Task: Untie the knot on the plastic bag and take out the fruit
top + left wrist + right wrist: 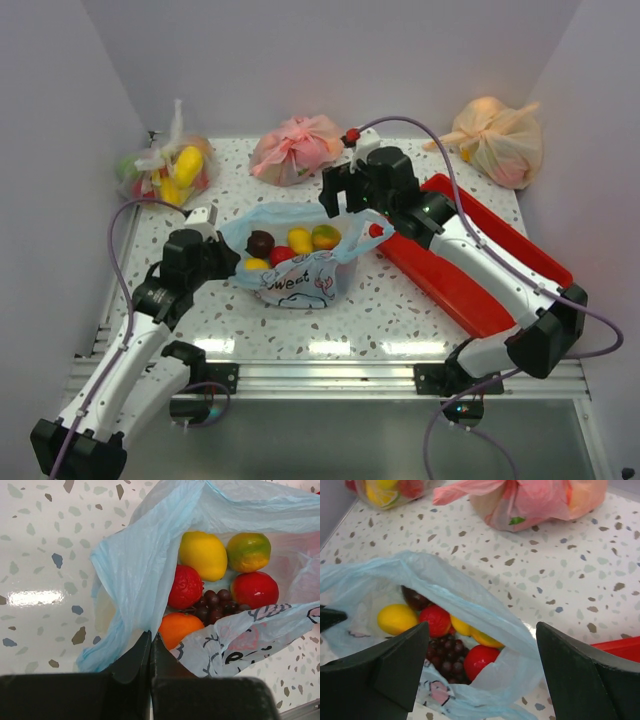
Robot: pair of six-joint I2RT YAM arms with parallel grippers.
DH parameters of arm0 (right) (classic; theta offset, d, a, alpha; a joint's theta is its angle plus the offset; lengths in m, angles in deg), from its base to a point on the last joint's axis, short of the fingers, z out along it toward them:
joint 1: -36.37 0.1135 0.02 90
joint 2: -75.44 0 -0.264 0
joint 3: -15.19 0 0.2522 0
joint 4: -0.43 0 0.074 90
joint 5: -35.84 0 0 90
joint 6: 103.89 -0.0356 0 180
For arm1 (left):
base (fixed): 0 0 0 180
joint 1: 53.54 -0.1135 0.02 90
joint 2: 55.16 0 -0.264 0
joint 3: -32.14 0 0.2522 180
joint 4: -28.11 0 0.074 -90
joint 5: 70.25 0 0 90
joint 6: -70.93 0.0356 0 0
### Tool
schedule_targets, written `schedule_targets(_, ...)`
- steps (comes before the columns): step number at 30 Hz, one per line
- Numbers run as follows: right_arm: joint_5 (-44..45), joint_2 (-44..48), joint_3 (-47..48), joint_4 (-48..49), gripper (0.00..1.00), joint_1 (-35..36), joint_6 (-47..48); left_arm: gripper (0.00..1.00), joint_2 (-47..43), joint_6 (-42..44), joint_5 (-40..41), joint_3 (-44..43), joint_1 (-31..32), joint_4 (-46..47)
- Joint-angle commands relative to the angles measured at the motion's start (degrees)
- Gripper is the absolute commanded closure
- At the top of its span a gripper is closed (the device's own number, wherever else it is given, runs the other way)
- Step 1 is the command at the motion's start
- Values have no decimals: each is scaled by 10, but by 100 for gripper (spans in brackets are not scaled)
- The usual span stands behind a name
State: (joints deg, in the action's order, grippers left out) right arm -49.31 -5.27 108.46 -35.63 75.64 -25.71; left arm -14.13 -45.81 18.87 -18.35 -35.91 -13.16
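Note:
The light blue plastic bag (300, 275) lies at the table's middle with its mouth open; no knot shows. Inside are the fruit: a lemon (202, 555), a mango (248, 551), a smooth red fruit (255, 589), a bumpy red one (185, 586), dark grapes (215, 607) and an orange (180, 627). My left gripper (228, 262) is shut on the bag's left rim (135, 580), seen pinched in the left wrist view (150, 636). My right gripper (348, 208) is open and empty, hovering over the bag's right rim (482, 626), above the smooth red fruit (480, 660).
A red tray (470, 265) lies right of the bag under my right arm. A pink knotted bag (295, 148) sits at the back middle, an orange bag (497, 140) at the back right, and a clear bag with yellow fruit (165, 168) at the back left.

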Motion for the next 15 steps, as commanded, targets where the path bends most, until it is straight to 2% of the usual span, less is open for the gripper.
schedule_targets(1, -17, -25, 32, -17, 13, 62, 22, 100, -10, 10, -18, 22, -4, 37)
schedule_targets(2, -13, -44, 31, -18, 19, 83, 19, 100, -11, 9, -24, 26, -5, 43)
schedule_targets(3, -7, -52, 25, -16, 22, 94, 9, 100, -13, 8, -29, 29, -4, 46)
schedule_targets(8, 9, -95, -31, 16, 28, 136, -12, 100, -30, 9, -41, 48, -5, 57)
schedule_targets(12, -9, -122, -60, -13, 46, 160, 12, 100, -39, 9, -41, 53, -4, 64)
schedule_targets(13, -27, -122, -66, -29, 56, 165, 22, 100, -39, 10, -40, 54, -4, 64)
schedule_targets(15, -39, -114, -91, -46, 66, 179, 51, 100, -35, 10, -33, 52, -5, 59)
